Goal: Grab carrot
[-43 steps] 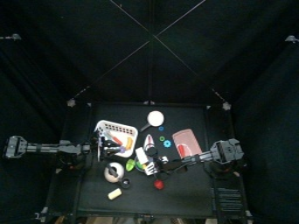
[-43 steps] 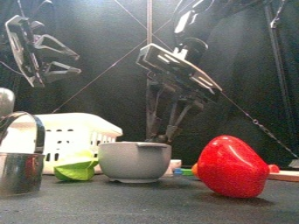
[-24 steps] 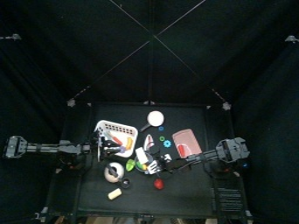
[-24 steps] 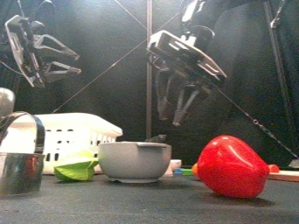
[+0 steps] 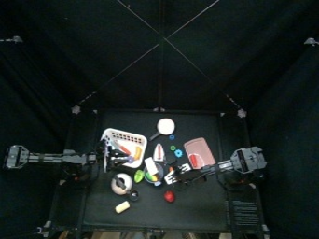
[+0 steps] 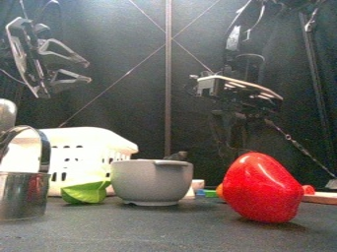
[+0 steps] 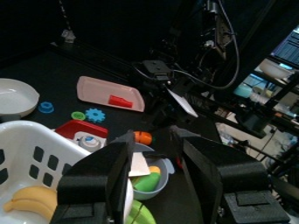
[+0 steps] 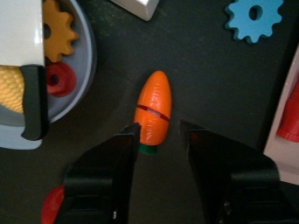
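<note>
Carrot location: on the black desk (image 5: 200, 207), directly ahead of the right pincer (image 8: 158, 144).

1. Desk. It carries all items; the white basket (image 6: 73, 157) stands at its left side in the front view.
2. Right arm. It enters from the right in the top view and hangs over the desk's middle. Its pincer points down, jaws apart, with nothing between them.
3. Left arm. It hangs raised at the left side. The left pincer (image 7: 156, 171) has its jaws apart and holds nothing.
4. Carrot (image 8: 156, 107). In the right wrist view it lies flat on the bare desk, orange, tapered, with a small green stub at the end nearest the jaw tips. That end lies in the gap between the two tips. The jaws do not clamp it. A blue gear (image 8: 254, 17) lies well apart from it.
</note>
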Motion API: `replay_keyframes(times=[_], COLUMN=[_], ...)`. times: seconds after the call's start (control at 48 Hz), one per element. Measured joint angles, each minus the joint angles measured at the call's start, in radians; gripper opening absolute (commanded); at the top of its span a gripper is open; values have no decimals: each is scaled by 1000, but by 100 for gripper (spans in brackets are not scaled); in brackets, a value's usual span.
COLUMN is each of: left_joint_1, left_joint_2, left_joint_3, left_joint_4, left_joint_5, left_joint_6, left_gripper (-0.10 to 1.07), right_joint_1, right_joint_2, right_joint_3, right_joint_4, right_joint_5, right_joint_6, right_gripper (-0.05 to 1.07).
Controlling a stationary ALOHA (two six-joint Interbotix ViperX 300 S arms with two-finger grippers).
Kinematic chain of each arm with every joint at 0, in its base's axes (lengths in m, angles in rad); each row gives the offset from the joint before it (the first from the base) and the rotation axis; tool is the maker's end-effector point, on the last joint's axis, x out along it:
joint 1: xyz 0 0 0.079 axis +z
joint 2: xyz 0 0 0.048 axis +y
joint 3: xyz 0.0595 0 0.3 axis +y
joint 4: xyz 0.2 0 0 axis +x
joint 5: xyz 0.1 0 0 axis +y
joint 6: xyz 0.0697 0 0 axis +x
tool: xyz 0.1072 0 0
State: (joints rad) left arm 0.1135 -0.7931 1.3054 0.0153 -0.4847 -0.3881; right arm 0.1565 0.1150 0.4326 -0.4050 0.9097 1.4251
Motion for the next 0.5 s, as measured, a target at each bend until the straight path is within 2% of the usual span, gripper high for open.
replay_keyframes(times=[0.146, 0.5], left_joint_1=[0, -2], left_joint_2=[-2, -2], left_joint_3=[-2, -2], left_joint_4=[0, 0], left_joint_5=[0, 0], left_joint_6=[0, 0], left_gripper=[79, 79], right_joint_1=[0, -2], right_joint_2=[21, 63], right_joint_3=[2, 12], right_joint_4=[2, 9], right_joint_5=[-11, -48], right_joint_6=[0, 0], right_gripper=[89, 89])
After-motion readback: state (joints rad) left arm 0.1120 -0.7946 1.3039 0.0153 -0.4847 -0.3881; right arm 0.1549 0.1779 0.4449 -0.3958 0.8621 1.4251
